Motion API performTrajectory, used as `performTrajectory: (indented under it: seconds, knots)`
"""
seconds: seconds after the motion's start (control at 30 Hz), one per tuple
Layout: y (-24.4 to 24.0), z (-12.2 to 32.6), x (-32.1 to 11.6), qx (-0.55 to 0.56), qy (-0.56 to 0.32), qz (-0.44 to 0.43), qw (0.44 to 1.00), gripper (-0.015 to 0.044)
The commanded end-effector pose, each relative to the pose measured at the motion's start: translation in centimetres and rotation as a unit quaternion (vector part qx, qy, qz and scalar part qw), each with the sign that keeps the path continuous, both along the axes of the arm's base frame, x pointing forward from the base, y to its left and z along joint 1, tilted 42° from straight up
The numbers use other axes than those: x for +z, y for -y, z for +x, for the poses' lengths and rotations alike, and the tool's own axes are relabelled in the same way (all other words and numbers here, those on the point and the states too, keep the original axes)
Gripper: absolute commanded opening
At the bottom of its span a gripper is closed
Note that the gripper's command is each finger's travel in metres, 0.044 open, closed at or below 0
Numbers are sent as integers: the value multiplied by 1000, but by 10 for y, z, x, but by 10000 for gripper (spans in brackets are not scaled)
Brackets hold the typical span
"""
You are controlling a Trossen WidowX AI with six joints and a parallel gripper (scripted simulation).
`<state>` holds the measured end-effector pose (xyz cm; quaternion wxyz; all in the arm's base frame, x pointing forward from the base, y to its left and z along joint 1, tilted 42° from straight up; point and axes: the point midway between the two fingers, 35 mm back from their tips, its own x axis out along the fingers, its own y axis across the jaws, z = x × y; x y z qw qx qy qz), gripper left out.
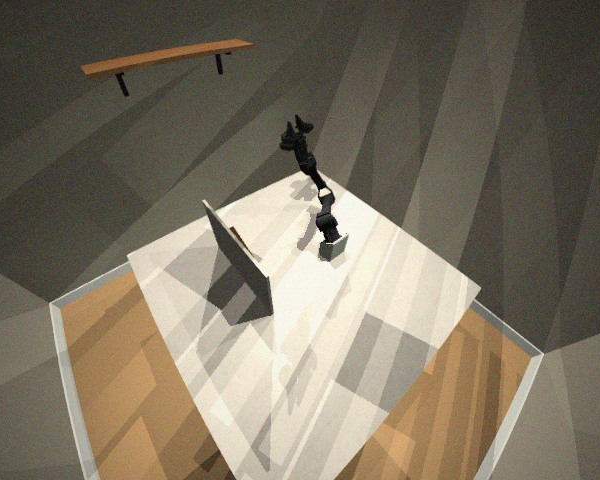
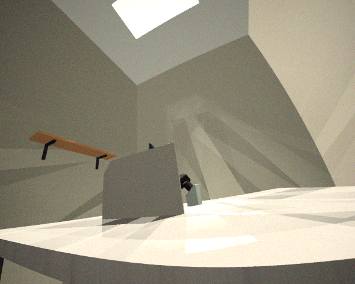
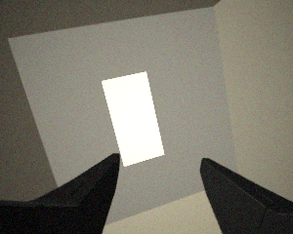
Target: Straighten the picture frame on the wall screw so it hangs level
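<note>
A grey wall panel [image 1: 238,260] [image 2: 141,183] stands upright on the white table [image 1: 393,289] [image 2: 232,232]. The picture frame [image 1: 240,239] shows only as a thin brown edge on the panel's far face in the top view. In the exterior view the panel hides it, and I cannot see the screw or how the frame tilts. My gripper [image 1: 296,124] [image 3: 160,162] is raised high above the arm's base, well away from the panel. It points up at the ceiling, open, with nothing between the fingers. One dark tip of it [image 2: 151,145] peeks over the panel's top edge.
The arm's pale base block [image 1: 334,249] [image 2: 193,194] sits on the table behind the panel. A wooden shelf [image 1: 166,54] [image 2: 70,144] on black brackets hangs on the room wall. A bright ceiling light [image 2: 153,12] [image 3: 133,117] is overhead. A low-walled wooden floor [image 1: 109,372] surrounds the table.
</note>
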<state>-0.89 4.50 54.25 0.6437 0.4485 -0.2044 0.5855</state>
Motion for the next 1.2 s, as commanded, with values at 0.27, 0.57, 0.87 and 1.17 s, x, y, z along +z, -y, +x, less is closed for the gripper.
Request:
performTrajectory:
  seconds: [0.27,0.57,0.87,1.17]
  knots:
    - [-28,120,-137,-312,-127,-192,922,260]
    - [21,186,-271,-473,-270,-316,777,260]
    - [49,195,-326,-510,-333,-353,710,260]
    - [49,195,-326,-510,-333,-353,710,260]
